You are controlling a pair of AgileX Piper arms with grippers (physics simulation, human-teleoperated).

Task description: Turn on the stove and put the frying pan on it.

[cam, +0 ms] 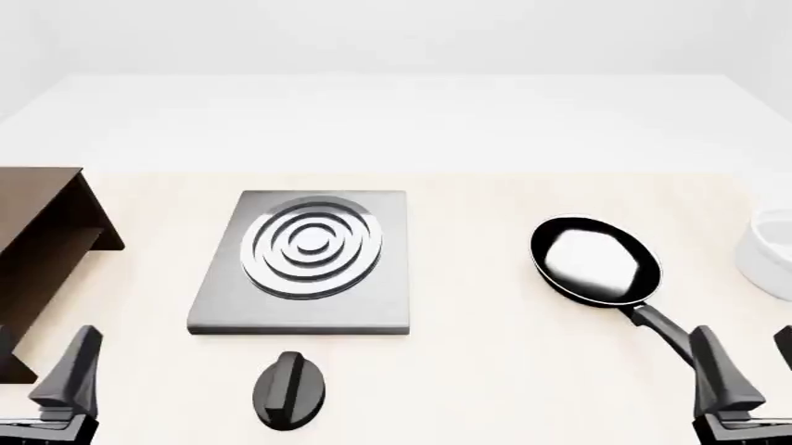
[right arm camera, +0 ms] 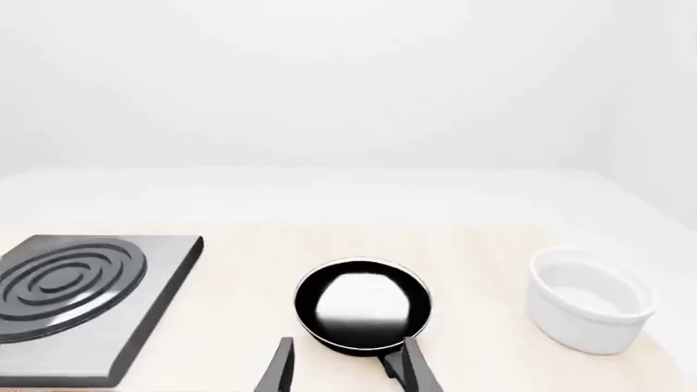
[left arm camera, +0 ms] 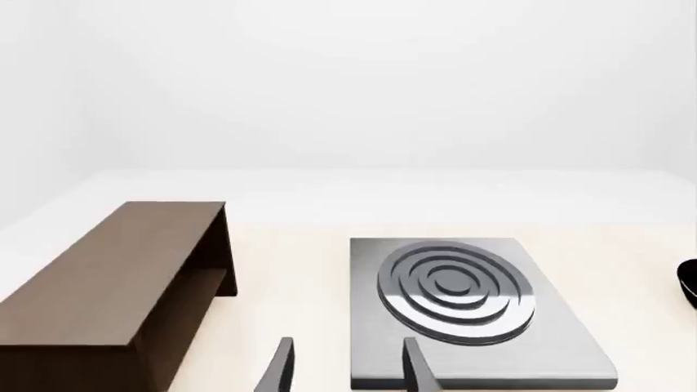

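Note:
The stove [cam: 371, 306] is a flat grey slab with a silver ring burner [cam: 312, 243] at the table's centre-left. Its black oval knob [cam: 289, 389] lies apart, just in front of the slab. To the right lies the frying pan [cam: 594, 260], glossy black, its thin handle [cam: 656, 324] pointing toward my right gripper [cam: 751, 366]. That gripper is open and empty, a little short of the handle's end. My left gripper [cam: 44, 371] is open at the near left, left of the knob. The wrist views show the stove [left arm camera: 544, 335] and the frying pan [right arm camera: 363, 306] ahead of open fingers.
A brown wooden shelf [cam: 37, 241] stands at the left edge, close to my left gripper. A white bowl [cam: 773, 255] sits at the far right, beyond the frying pan; it also shows in the right wrist view [right arm camera: 588, 298].

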